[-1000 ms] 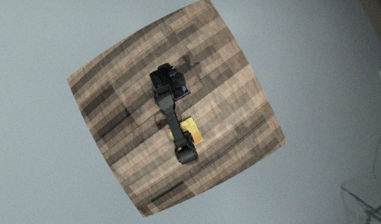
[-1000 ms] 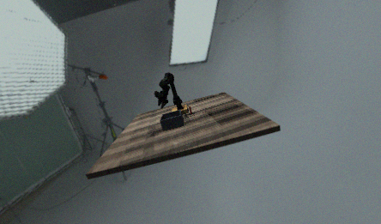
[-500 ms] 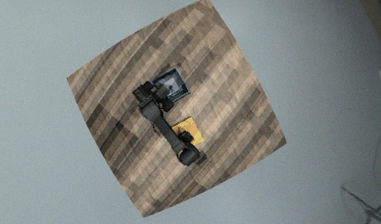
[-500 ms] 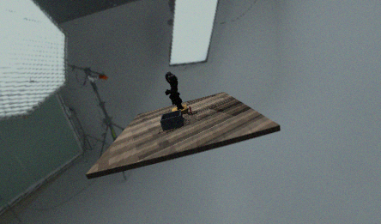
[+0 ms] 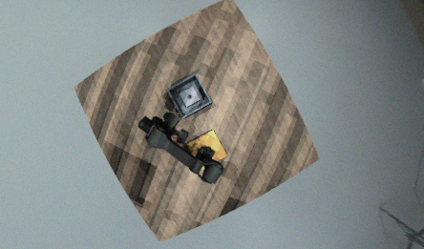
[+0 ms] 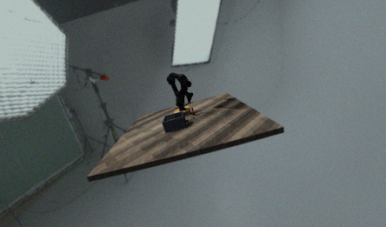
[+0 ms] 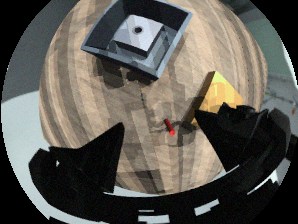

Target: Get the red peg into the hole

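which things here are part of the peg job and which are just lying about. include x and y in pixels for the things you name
Part of the job:
- red peg point(image 5: 176, 138) point(image 6: 194, 111) point(image 7: 170, 127), outside the box
- open box point(image 5: 207, 93) point(image 6: 174, 123) point(image 7: 173, 46)
- plate with the hole point(image 5: 195, 99) point(image 7: 150, 28), inside the box
- end effector point(image 5: 177, 128) point(image 7: 160, 120), open

Just lying about:
- yellow block point(image 5: 215, 142) point(image 7: 216, 93)

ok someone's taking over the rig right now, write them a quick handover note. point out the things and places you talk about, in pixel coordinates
Gripper point(image 5: 176, 127) point(image 7: 160, 122): open, nothing between the fingers, above the red peg.
Red peg point(image 7: 169, 126) point(image 6: 194, 111): outside the box, on the wooden table top point(image 5: 248, 79) point(image 6: 217, 135) point(image 7: 75, 75), in the wrist view between the fingertips, nearer the one by the yellow block point(image 5: 213, 143) point(image 7: 218, 95).
Open box point(image 5: 207, 93) point(image 6: 175, 123) point(image 7: 183, 27): plate point(image 7: 131, 39) point(image 5: 193, 101) at its bottom, hole uncovered.
Done: no part of the insertion; the peg is not gripped.
Left: grip the peg, lift it, lower it into the box, seat it fully in the hole.
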You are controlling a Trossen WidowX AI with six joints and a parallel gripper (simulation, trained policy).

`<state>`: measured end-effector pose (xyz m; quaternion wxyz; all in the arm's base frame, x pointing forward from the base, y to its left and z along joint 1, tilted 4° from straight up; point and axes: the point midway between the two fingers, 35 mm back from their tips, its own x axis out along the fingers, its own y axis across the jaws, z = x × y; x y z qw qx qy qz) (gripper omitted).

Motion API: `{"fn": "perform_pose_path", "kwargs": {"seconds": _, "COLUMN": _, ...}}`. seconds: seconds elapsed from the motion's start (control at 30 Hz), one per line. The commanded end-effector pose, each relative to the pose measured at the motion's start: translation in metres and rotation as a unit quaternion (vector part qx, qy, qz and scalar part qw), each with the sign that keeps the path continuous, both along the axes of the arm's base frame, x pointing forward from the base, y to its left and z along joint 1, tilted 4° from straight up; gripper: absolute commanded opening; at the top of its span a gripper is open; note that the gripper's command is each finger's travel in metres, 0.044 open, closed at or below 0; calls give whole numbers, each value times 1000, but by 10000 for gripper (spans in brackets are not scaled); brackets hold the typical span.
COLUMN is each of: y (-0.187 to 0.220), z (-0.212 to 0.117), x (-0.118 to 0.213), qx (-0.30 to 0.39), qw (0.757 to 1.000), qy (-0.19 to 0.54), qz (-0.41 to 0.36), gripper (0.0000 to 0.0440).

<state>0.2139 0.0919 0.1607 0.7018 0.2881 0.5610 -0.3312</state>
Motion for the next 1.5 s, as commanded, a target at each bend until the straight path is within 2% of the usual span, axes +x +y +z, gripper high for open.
{"fn": "perform_pose_path", "kwargs": {"seconds": 0.0, "y": 10, "z": -8, "x": -17, "qx": -1, "qw": 999, "qy": 34, "qz": 18, "gripper": 440}}
{"fn": "perform_pose_path", "kwargs": {"seconds": 0.4, "y": 31, "z": -45, "x": -44, "qx": -12, "qw": 994, "qy": 87, "qz": 63, "gripper": 440}}
{"fn": "perform_pose_path", "kwargs": {"seconds": 1.07, "y": 37, "z": -132, "x": -42, "qx": -15, "qw": 992, "qy": 78, "qz": 94, "gripper": 436}}
{"fn": "perform_pose_path", "kwargs": {"seconds": 1.17, "y": 36, "z": -142, "x": -44, "qx": -17, "qw": 992, "qy": 83, "qz": 96, "gripper": 386}}
{"fn": "perform_pose_path", "kwargs": {"seconds": 1.47, "y": 28, "z": -159, "x": -53, "qx": -31, "qw": 989, "qy": 114, "qz": 93, "gripper": 150}}
